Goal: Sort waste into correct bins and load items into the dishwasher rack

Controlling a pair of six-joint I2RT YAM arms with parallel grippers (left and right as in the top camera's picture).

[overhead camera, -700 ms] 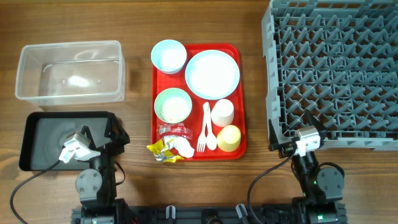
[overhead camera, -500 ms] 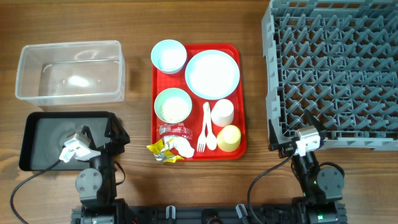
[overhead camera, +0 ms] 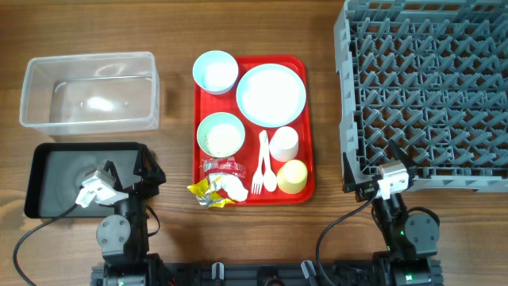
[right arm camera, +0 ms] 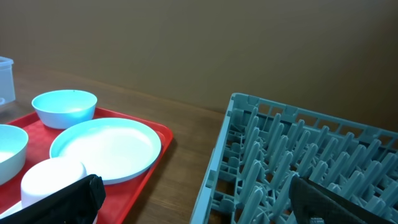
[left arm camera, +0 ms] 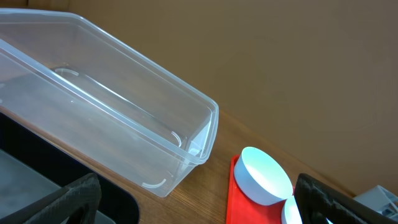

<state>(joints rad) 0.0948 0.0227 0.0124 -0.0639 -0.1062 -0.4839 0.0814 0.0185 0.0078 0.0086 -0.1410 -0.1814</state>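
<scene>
Overhead view as guide: with left gripper (overhead camera: pixel 127 176) and right gripper (overhead camera: pixel 373 176) both parked empty and wide open at the near edge, best to reach leftwards first for the yellow foil wrapper (overhead camera: pixel 205 192) at the near left corner of the red tray (overhead camera: pixel 309 119), pinching from above, clear of the tissue (overhead camera: pixel 232 188).

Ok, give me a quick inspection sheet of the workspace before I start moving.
Surface: wooden table, no spills seen.
Job's things: red tray carries light blue bowl, light blue plate, pale green bowl, white cup, yellow cup, fork, spoon, red-and-clear wrapper, tissue, yellow foil wrapper overhanging its edge; clear tub, black tray, dishwasher rack all empty.
Clutter: nothing seen.
Grippers: left gripper and right gripper open, holding nothing.
Cables: left cable, right cable, by the arm bases.
Surroundings: plain brown wall.
</scene>
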